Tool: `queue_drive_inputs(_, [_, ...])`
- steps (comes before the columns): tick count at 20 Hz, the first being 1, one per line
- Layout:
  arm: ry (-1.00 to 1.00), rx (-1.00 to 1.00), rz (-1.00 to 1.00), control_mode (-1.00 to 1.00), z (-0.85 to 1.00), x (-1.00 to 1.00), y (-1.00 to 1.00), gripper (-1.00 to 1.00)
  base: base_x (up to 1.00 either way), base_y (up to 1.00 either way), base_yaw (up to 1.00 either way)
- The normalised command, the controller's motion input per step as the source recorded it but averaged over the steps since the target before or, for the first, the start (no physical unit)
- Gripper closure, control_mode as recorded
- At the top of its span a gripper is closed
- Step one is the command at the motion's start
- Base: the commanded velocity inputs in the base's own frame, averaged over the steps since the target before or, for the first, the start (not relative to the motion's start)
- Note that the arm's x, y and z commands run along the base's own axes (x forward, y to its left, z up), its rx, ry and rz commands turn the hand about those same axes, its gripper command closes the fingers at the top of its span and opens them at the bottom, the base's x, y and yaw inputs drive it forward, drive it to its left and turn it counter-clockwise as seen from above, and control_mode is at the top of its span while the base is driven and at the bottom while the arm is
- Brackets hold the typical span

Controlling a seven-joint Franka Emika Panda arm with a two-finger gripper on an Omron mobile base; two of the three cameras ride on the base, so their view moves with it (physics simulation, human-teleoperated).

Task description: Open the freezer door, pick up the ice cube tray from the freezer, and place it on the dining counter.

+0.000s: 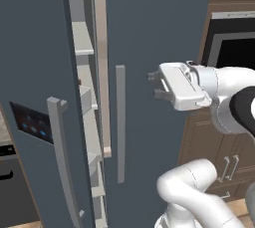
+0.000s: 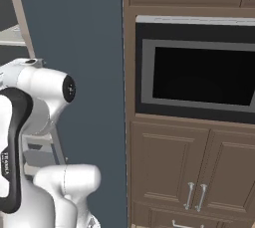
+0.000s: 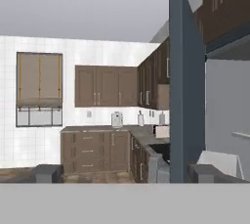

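So the freezer door (image 1: 35, 97) stands swung partly out, its shelves (image 1: 84, 48) showing in the gap; the gripper (image 1: 154, 85) hangs wide open and empty, in front of the plain door (image 1: 159, 33), pointing left; the opening lies further left of it; the ice cube tray I can't make out inside.

— Can any lettering be read?
— Small letters are seen on the robot arm (image 2: 6, 165), reading "FRANKA". On the display panel (image 1: 33, 122) of the freezer door (image 1: 35, 72), only blue lights are seen.
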Motion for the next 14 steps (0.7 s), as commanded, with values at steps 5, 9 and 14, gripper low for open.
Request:
queue_drive_inputs(5, [-0.05, 0.03, 0.08, -1.0, -0.01, 0.63, 0.28, -1.0, 0.0, 0.0, 0.0])
queue_drive_inputs(9, [0.0, 0.02, 0.13, -1.0, 0.0, 0.45, 0.41, -1.0, 0.0, 0.0, 0.0])
queue_drive_inputs(14, [0.0, 0.0, 0.1, -1.0, 0.0, 0.21, 0.57, -1.0, 0.0, 0.0, 0.0])
